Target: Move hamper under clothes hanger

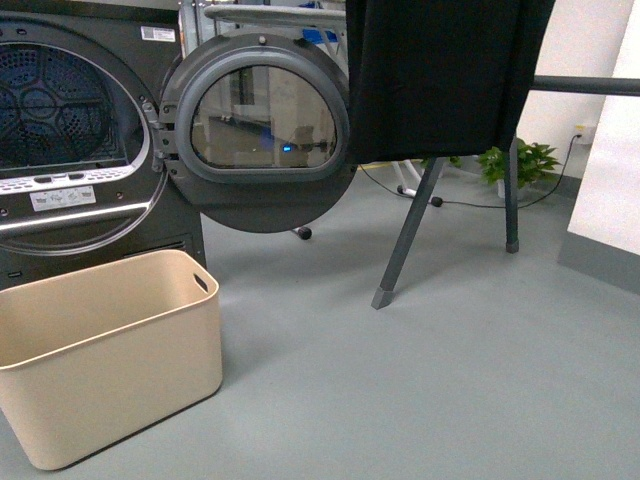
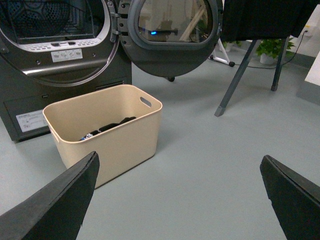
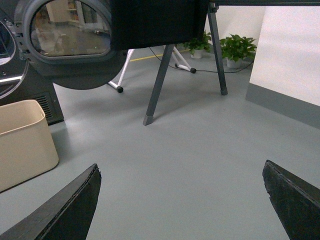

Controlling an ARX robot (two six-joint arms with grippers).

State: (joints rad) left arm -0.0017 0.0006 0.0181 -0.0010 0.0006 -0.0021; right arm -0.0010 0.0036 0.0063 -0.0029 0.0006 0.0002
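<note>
Standing on the grey floor [image 1: 450, 370], the hamper [image 2: 120, 140] is ahead of the left gripper [image 2: 179, 159] and clear of it. That gripper is spread wide, its two dark fingers [image 2: 60, 205] far apart with only bare floor between them. Past the hamper from this gripper is the dryer [image 1: 70, 120], with its round door [image 1: 260, 130] swung open. The hamper's far side is close to the dryer's front, and I cannot tell whether they touch. Some dark clothes [image 2: 112, 125] lie in the bottom of the hamper.

The right gripper [image 3: 181, 167] is spread just as wide and grips nothing. The hamper is ahead of it and off to the robot's left, with only a rounded corner showing in the right wrist view. Further ahead of this gripper, well beyond its fingertips, stands the hanger [image 1: 585, 85] on angled grey legs. Its nearest leg [image 3: 159, 82] is planted on the floor roughly straight out from the gripper. A large black cloth [image 1: 440, 75] hangs over the rail and covers its left part, next to the dryer door.

The hamper is well apart from the hanger, to the robot's left of the near leg and closer to the grippers than the rail is. It is not under the rail. Beyond the hanger, a green plant [image 1: 515, 160] stands by the wall.
</note>
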